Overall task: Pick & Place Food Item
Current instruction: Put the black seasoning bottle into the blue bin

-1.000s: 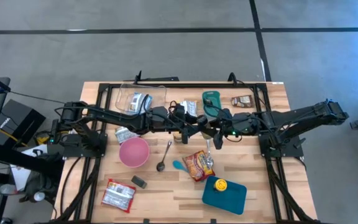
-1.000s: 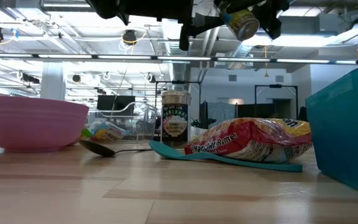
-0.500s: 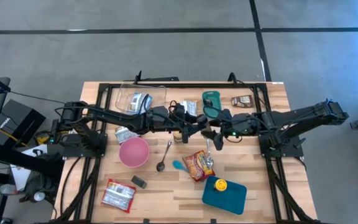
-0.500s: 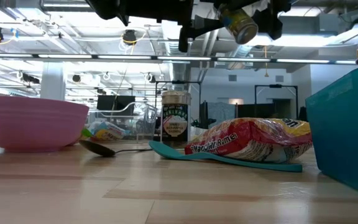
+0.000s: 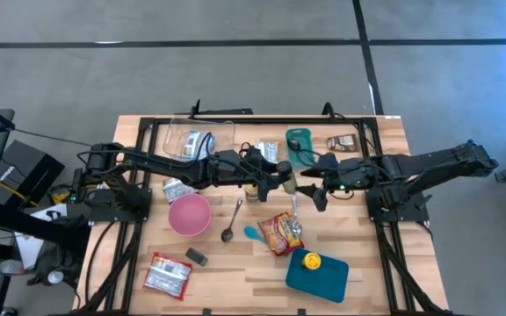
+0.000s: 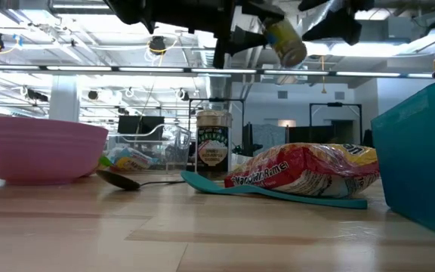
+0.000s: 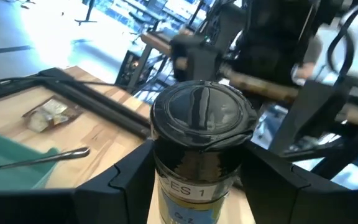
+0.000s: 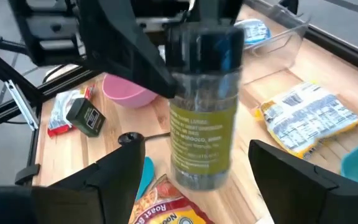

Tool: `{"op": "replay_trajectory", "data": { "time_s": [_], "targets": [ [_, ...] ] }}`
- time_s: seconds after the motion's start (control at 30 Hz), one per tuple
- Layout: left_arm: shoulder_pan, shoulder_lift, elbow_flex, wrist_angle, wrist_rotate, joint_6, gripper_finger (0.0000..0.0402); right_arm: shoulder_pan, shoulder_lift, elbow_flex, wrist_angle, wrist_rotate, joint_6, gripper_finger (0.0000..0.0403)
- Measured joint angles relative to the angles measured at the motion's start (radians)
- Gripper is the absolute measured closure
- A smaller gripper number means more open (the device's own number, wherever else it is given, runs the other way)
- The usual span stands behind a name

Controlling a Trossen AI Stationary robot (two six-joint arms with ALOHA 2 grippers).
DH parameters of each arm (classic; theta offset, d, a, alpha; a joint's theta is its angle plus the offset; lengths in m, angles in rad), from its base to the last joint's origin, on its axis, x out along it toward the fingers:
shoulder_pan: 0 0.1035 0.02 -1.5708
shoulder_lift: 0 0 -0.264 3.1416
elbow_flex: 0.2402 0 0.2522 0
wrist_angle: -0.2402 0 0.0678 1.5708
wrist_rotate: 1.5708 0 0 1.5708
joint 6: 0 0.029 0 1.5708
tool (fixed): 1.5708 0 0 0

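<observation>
A jar (image 6: 285,41) with a black lid and a yellow label hangs high over the table's middle; it also shows in the left wrist view (image 7: 197,143) and the right wrist view (image 8: 205,112). My left gripper (image 5: 281,182) reaches in from the table's left and is shut on the jar. My right gripper (image 5: 316,190) is open just to the right of the jar, its fingers (image 8: 107,180) standing wide on either side without touching it. My left gripper pinches the jar's body just below the lid (image 7: 166,174) between its two fingers, one on each side. The fingers come roughly level from the table's left. The jar is lifted clear of the table and tilted.
On the table are a pink bowl (image 5: 189,214), a metal spoon (image 5: 232,221), a red ramen packet (image 5: 281,232), a teal container (image 5: 317,273), a second jar (image 6: 212,151), a clear bin (image 5: 202,139) at the far side, and several snack packets.
My right gripper has opened, let go of the jar and drawn back toward the table's right edge. The jar has stayed high over the table's middle in my left gripper and has tipped a little.
</observation>
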State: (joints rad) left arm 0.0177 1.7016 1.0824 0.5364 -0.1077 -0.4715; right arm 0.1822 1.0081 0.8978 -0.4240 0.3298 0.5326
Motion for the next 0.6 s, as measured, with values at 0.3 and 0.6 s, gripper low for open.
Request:
{"op": "replay_trajectory", "data": {
  "time_s": [0.3,0.6],
  "targets": [
    [-0.006,0.0,0.0,-0.107,-0.039,0.118,0.0206,-0.001,-0.097,0.0,-0.021,0.019,0.052,0.0122],
    [-0.01,0.0,0.016,-0.187,-0.085,0.203,0.0205,-0.001,-0.055,0.0,-0.01,0.043,0.016,0.0122]
  ]
}}
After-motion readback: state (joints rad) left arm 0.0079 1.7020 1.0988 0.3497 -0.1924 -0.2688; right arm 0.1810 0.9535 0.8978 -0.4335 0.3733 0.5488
